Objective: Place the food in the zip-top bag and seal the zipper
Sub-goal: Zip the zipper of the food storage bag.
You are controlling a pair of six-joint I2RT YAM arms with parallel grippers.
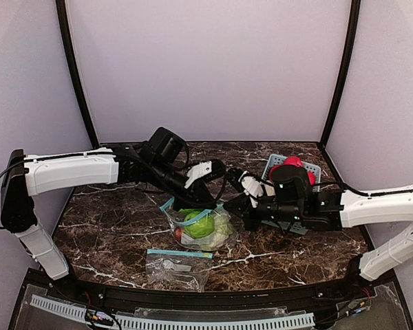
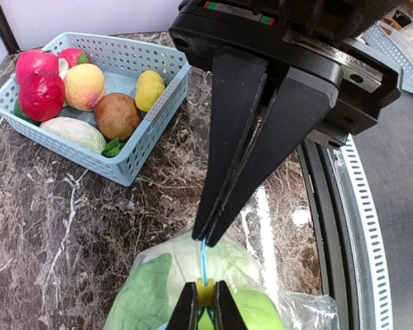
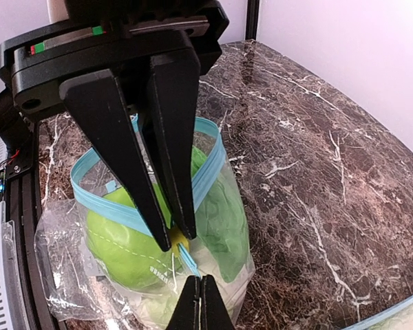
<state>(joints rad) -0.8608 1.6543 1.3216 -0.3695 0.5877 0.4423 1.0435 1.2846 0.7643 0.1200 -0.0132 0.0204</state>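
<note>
- Left of the top view: bare marble table point(image 1: 103, 227) stretches from the left wall to the bags, the widest open room; the left arm crosses above it
- Lower centre: a black rail runs along the near edge, and one empty clear bag point(image 1: 177, 267) lies flat just above it
- Centre: the zip-top bag point(image 1: 201, 225) lies just above the empty one, its blue zipper line running left to right across the frame, mouth toward the upper edge, bottom toward the lower edge
- In the right wrist view the mouth gapes as an open loop, unsealed
- Inside it, at least four counted: one big round green piece point(image 3: 120, 244), one green leafy piece point(image 3: 224, 213), one pale whitish-green piece, and one red piece point(image 1: 178, 234) at its lower left
- The left gripper point(image 2: 205, 235) is pinched tight on the bag's blue zipper strip
- The right gripper point(image 3: 177, 239) is clamped on the same strip, its tips just beside the other's
- Lower right of the top view: a smaller bare patch of marble below the right arm
- Upper right: one light-blue basket point(image 1: 316, 172), partly hidden by the right arm, close to the back and right walls
- In the left wrist view it holds three red pieces point(image 2: 41, 96), one peach-coloured piece point(image 2: 85, 86), one yellow piece point(image 2: 149, 89), one brown piece point(image 2: 117, 115) and one white piece point(image 2: 74, 134)
</note>
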